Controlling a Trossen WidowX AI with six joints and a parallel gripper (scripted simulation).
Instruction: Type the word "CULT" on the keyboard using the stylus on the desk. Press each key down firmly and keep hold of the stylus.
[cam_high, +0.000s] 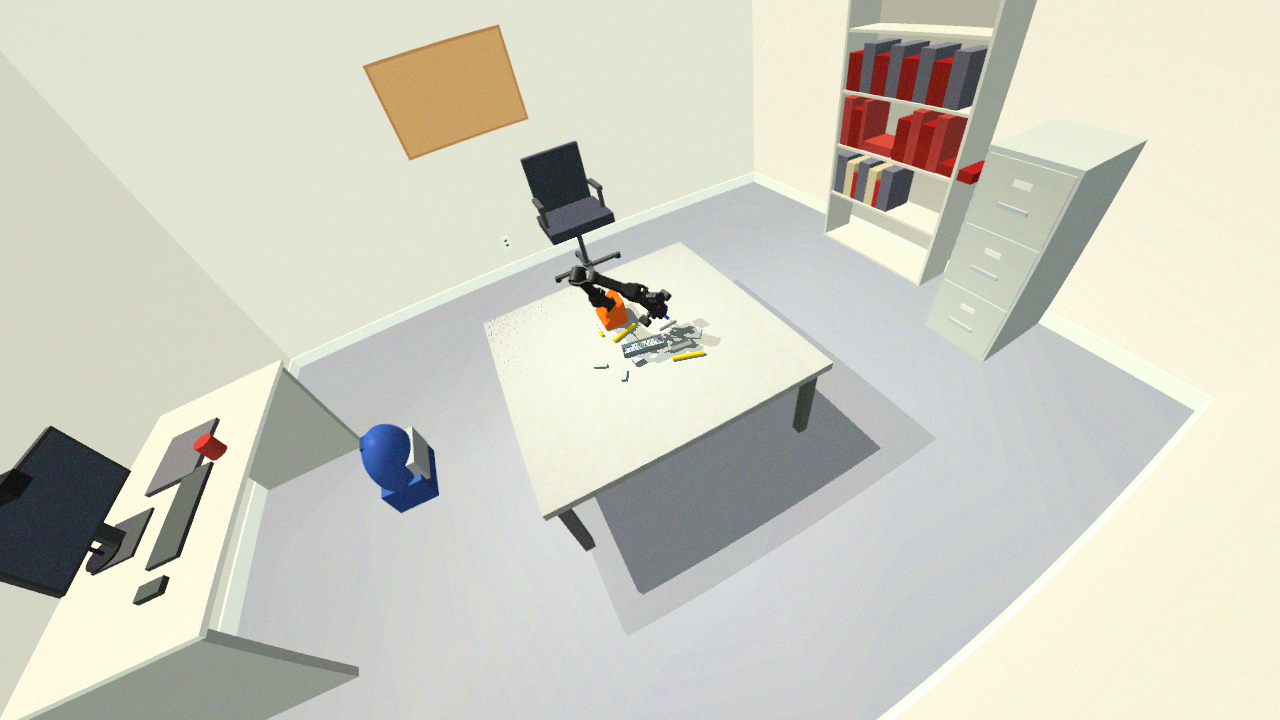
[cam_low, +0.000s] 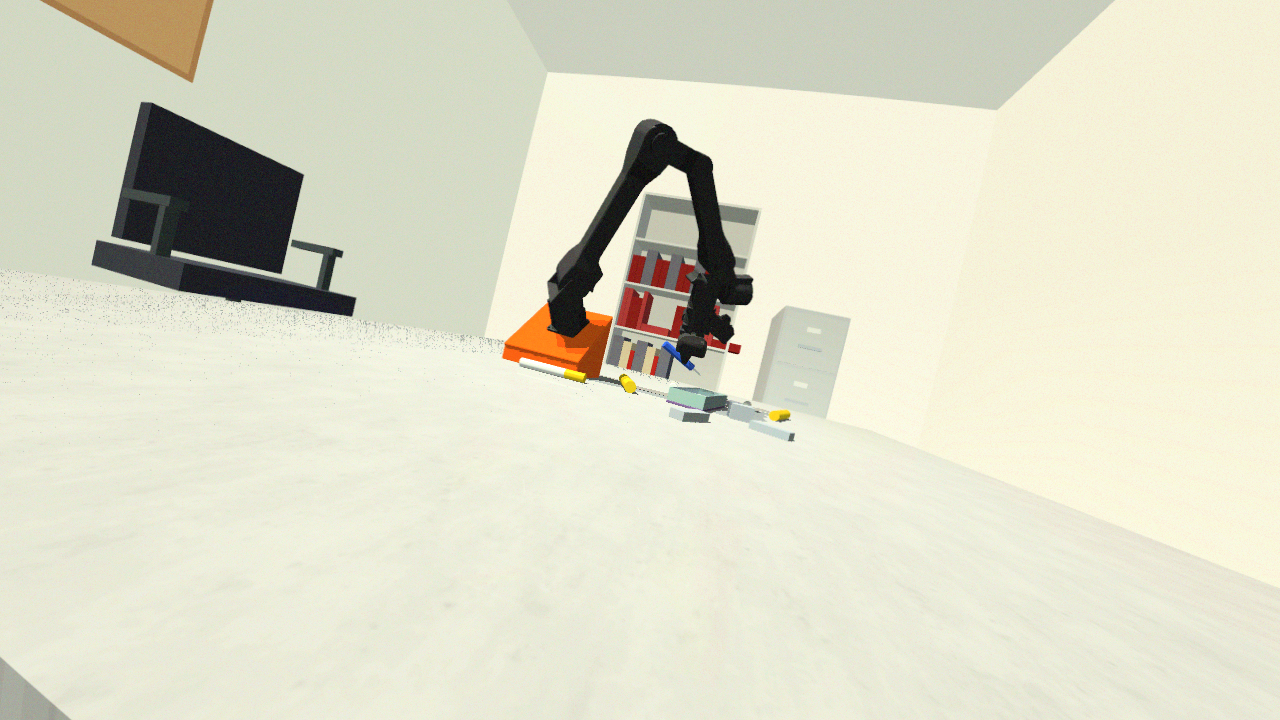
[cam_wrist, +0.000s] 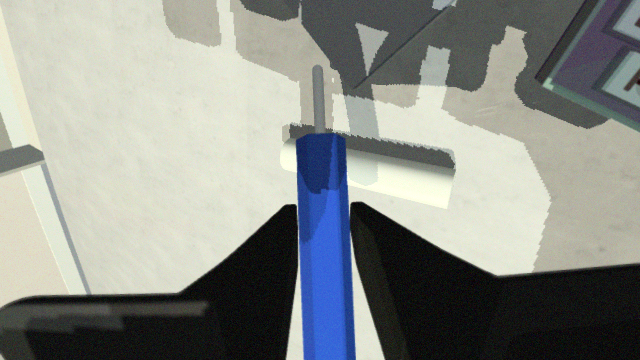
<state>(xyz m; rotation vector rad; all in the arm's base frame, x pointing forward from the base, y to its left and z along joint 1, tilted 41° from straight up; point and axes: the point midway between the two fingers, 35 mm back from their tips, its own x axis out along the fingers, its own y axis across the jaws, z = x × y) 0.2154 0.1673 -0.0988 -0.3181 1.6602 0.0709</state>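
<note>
— Wrist view: gripper (cam_wrist: 325, 220) pinching the blue stylus (cam_wrist: 324, 210), grey tip forward, held above the tabletop (cam_wrist: 150, 150). Below it a pale cylinder (cam_wrist: 400, 180); at the upper right a corner of the keyboard (cam_wrist: 590, 75).

— Not so clear from the top view?

— No, stylus too small there. Keyboard (cam_high: 646, 346) near the table's middle, between yellow markers (cam_high: 689, 355) and small grey blocks (cam_high: 600, 365).

— And the arm (cam_low: 626, 192)?

— Bent high from the orange base (cam_low: 528, 344), wrist pointing down.
</note>
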